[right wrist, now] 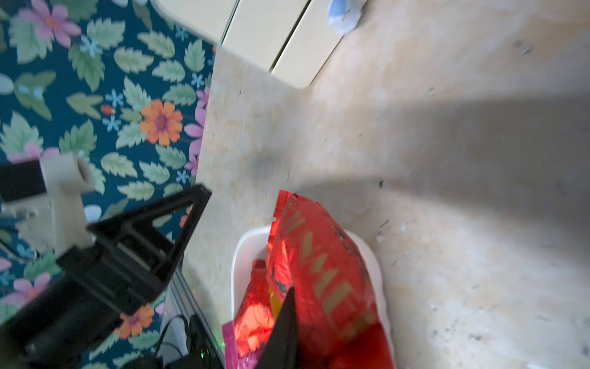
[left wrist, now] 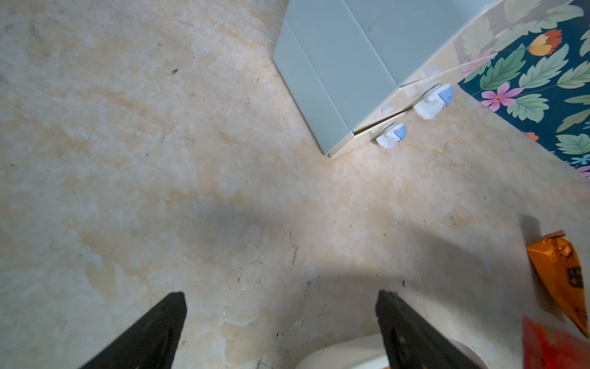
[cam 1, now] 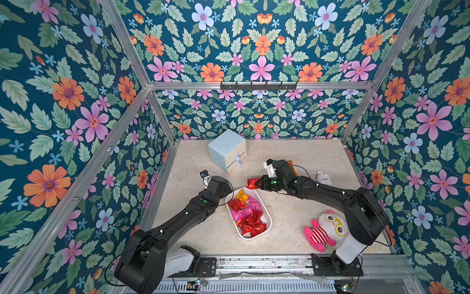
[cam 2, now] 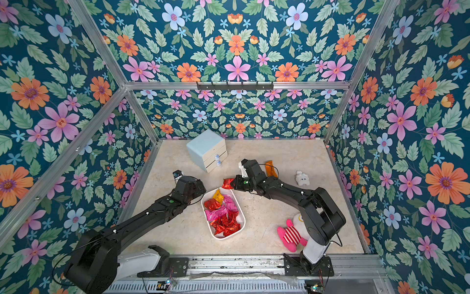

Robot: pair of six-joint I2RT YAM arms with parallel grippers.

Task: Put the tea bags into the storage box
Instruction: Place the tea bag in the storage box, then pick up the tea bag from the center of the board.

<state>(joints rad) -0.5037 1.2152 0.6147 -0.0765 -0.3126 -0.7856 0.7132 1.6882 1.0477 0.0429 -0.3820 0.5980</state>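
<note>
The marbled desk (cam 1: 292, 163) carries the white storage box (cam 1: 250, 236) near its middle, heaped with red, pink and yellow tea bags (cam 1: 250, 216). At the box's far end my right fingers (cam 1: 260, 183) are clenched on a red tea bag (cam 1: 252, 183), and an orange tea bag (cam 2: 270, 168) lies on the desk behind that arm. My left fingers (left wrist: 402, 319) stand released, nothing between them, over bare desk beside the box's far corner.

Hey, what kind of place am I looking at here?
Probably a robot test cell, not a home: silver aluminium frame bars framing floral wallpaper panels, and two black robot arms mounted on a metal base rail.
</note>
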